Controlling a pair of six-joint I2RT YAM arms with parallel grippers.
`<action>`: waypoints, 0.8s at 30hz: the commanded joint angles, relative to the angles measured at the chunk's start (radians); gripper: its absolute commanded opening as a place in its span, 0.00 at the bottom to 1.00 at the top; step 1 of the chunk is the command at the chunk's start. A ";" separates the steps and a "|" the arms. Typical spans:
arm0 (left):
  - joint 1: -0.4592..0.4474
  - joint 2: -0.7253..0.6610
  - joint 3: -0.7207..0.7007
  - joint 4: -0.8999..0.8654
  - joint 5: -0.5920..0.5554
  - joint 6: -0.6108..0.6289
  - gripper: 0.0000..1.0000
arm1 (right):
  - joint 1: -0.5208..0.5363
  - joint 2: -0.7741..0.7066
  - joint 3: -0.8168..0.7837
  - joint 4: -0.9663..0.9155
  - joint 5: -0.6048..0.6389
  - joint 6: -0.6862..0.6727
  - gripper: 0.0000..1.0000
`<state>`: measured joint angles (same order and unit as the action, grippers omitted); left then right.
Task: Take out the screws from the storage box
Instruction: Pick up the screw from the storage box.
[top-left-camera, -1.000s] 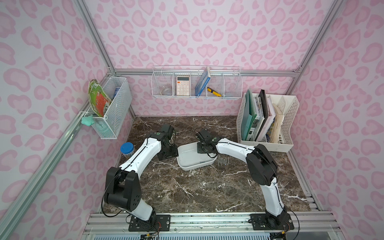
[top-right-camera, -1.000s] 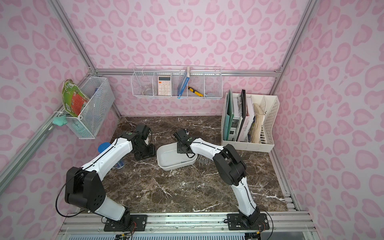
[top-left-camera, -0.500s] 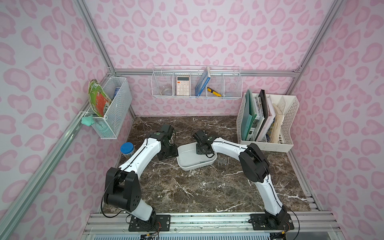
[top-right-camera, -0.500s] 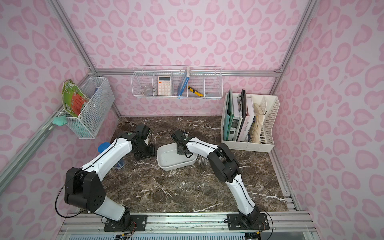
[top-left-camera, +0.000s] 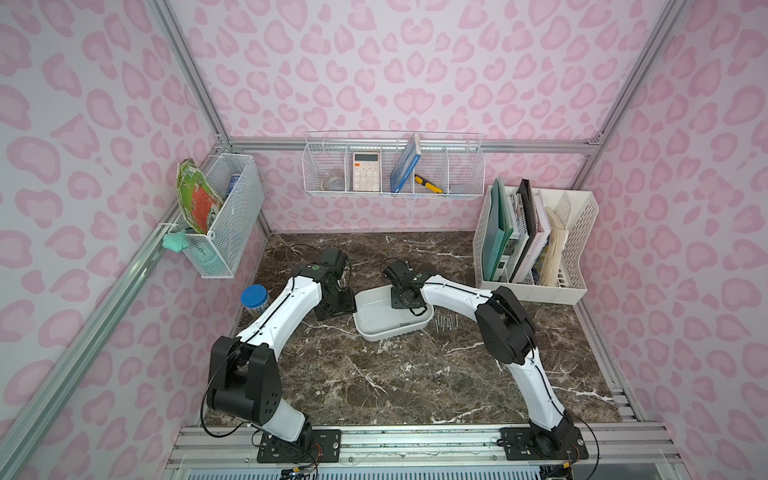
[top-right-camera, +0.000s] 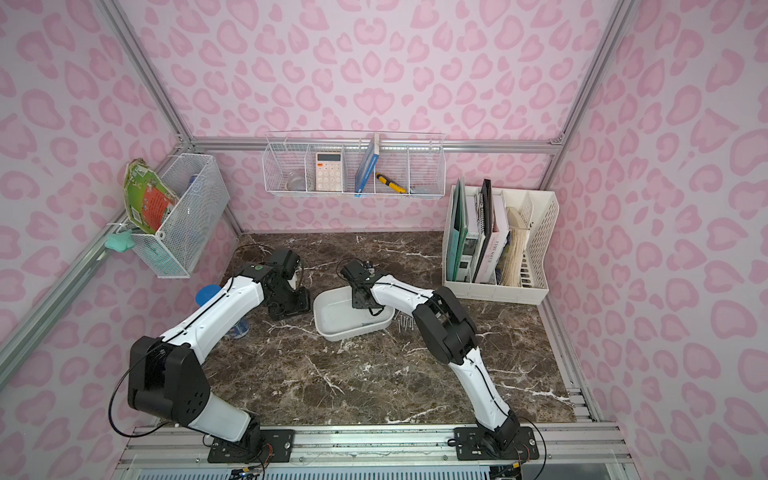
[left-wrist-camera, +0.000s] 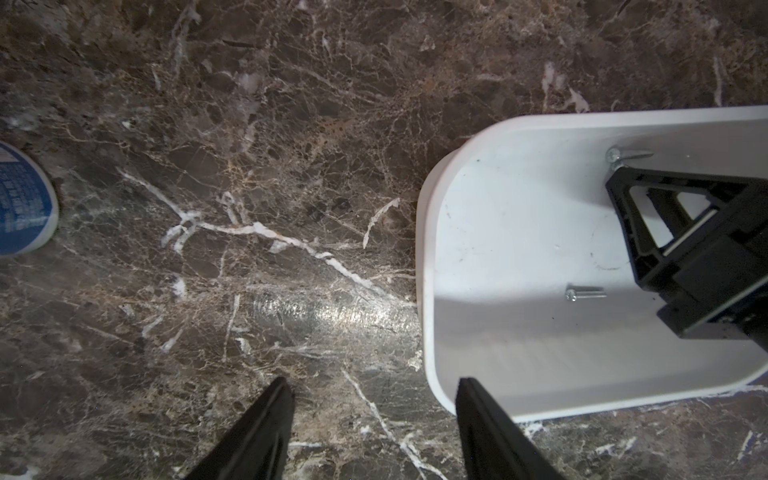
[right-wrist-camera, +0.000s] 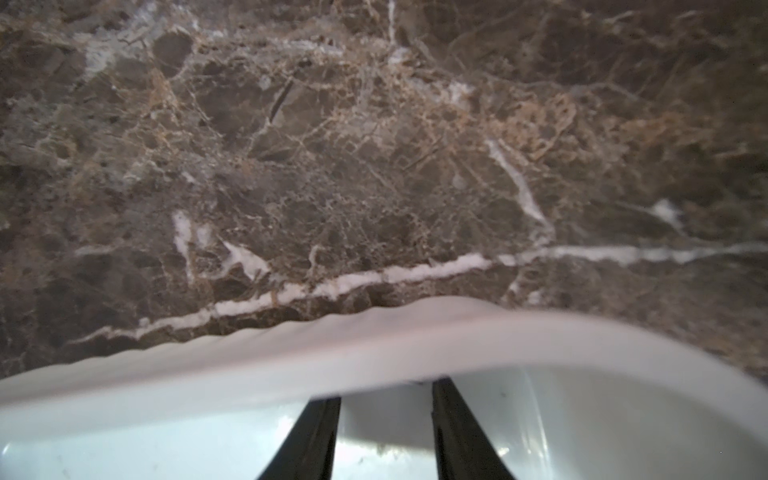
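Finding the right gripper (right-wrist-camera: 382, 395) jaws apart, nothing seen between them, tips down inside the storage box (right-wrist-camera: 374, 340) and hidden behind its wall. Records two screws (left-wrist-camera: 586, 294) loose on the box floor, one just beside a right fingertip (left-wrist-camera: 617, 185). Finds the left gripper (left-wrist-camera: 374, 386) jaws wide apart and empty, low over the tabletop (left-wrist-camera: 249, 208) at a corner of the box. Places the box near mid-tabletop, with a row of screws (top-left-camera: 446, 322) lying just beside it toward the right edge.
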<state>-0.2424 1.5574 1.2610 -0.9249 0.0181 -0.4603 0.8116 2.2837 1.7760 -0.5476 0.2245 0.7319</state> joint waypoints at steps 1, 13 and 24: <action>0.000 -0.007 -0.001 -0.007 -0.001 0.011 0.67 | 0.001 0.003 0.004 -0.037 0.022 -0.015 0.44; 0.000 -0.003 0.000 -0.008 -0.003 0.011 0.67 | 0.009 0.058 0.018 -0.030 0.006 -0.114 0.38; 0.000 -0.003 0.000 -0.009 -0.005 0.011 0.67 | 0.032 0.053 0.013 -0.067 0.012 -0.109 0.22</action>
<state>-0.2424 1.5570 1.2610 -0.9249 0.0154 -0.4603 0.8379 2.3226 1.8004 -0.5144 0.2745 0.6201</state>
